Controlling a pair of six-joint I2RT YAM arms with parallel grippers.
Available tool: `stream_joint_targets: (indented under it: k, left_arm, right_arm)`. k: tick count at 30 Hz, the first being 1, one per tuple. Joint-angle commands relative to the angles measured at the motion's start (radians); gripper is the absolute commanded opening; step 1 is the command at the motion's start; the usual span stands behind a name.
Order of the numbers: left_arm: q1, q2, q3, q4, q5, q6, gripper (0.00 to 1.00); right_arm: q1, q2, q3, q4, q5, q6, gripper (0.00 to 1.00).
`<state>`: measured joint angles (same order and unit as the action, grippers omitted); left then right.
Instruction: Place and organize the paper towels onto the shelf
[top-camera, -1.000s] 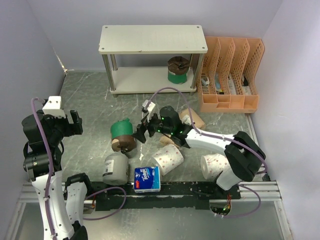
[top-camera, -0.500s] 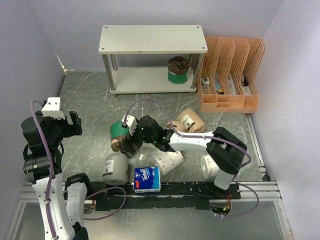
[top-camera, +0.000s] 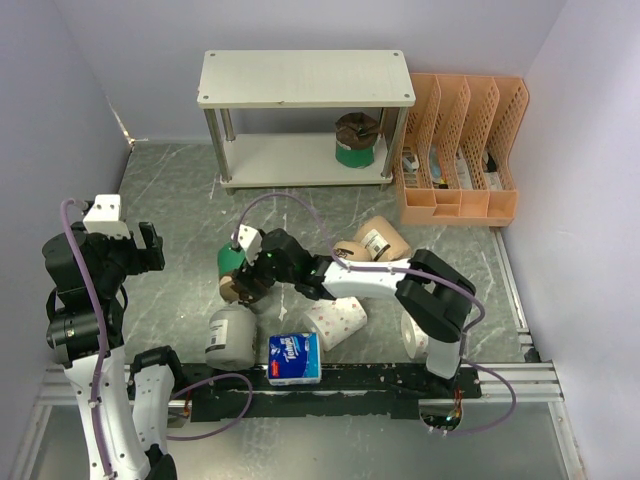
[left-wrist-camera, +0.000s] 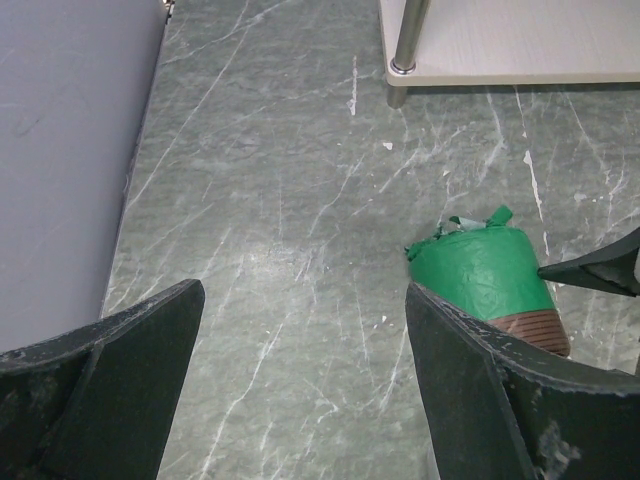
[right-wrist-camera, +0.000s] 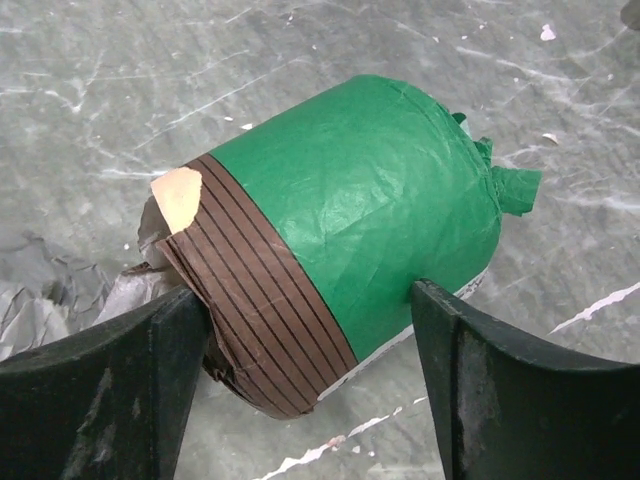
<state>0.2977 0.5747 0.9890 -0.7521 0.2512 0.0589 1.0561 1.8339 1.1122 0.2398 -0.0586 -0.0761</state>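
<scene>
moved since: right arm (top-camera: 370, 280) has swung left across the front of the shelf (top-camera: 305, 92), and its jaws now sit over the green-and-brown roll (right-wrist-camera: 350, 240); left arm (top-camera: 95, 260) has barely shifted.
step in hand: grasping that roll, i judge; a matching roll (top-camera: 355, 140) already stands at the right end of the shelf's lower board.
roll: on its side on the bench (top-camera: 180, 190), in front of the shelf's left half, well apart from it.
right jaws: apart, straddling the roll; i see no clamp yet.
left jaws: wide apart, empty, front-left of the shelf.
right arm pose: stretched low, wrist tipped down.
next: i'd close firmly, lift clear of neighbouring rolls, carry to the lower board beside its twin.
</scene>
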Motion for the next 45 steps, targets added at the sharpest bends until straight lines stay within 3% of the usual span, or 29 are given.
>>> stream_joint_targets:
  k: [1,4,9,17,25,29,33,36,40,42,45]
  left_arm:
    - [0.012,-0.009,-0.005,0.028,-0.009,-0.01,0.94]
    - [0.012,-0.006,-0.006,0.028,-0.009,-0.01,0.94]
    - [0.011,-0.003,-0.006,0.029,-0.006,-0.008,0.94]
    - [0.011,-0.003,-0.006,0.028,-0.003,-0.008,0.94]
    - [0.012,-0.001,-0.006,0.029,-0.002,-0.007,0.93]
    - [0.011,-0.003,-0.006,0.029,-0.004,-0.008,0.94]
    - [0.011,-0.005,-0.006,0.027,-0.007,-0.008,0.94]
    - [0.011,-0.01,-0.006,0.028,-0.009,-0.01,0.94]
    - [0.012,-0.011,-0.005,0.028,-0.005,-0.008,0.94]
    - [0.011,-0.007,-0.006,0.027,-0.005,-0.008,0.94]
    - [0.011,-0.004,-0.006,0.028,-0.003,-0.009,0.93]
  right_arm:
    - [0.015,0.057,0.041,-0.042,0.065,-0.026,0.73]
    - [0.017,0.085,0.062,-0.061,0.076,-0.024,0.51]
    - [0.017,0.078,0.059,-0.057,0.07,-0.008,0.0]
    - [0.016,-0.041,-0.009,0.035,0.1,0.079,0.0]
    - [0.006,-0.178,0.018,0.093,0.13,0.335,0.0]
    - [-0.074,-0.185,0.052,0.123,0.07,0.609,0.0]
    - [-0.228,-0.126,0.045,0.243,-0.16,0.984,0.0]
    - [-0.321,-0.078,-0.031,0.469,-0.229,1.246,0.0]
    - [-0.401,0.006,-0.103,0.805,-0.222,1.551,0.0]
    - [-0.432,0.058,-0.133,0.94,-0.136,1.664,0.0]
    - [-0.469,0.143,-0.073,1.029,-0.02,1.746,0.0]
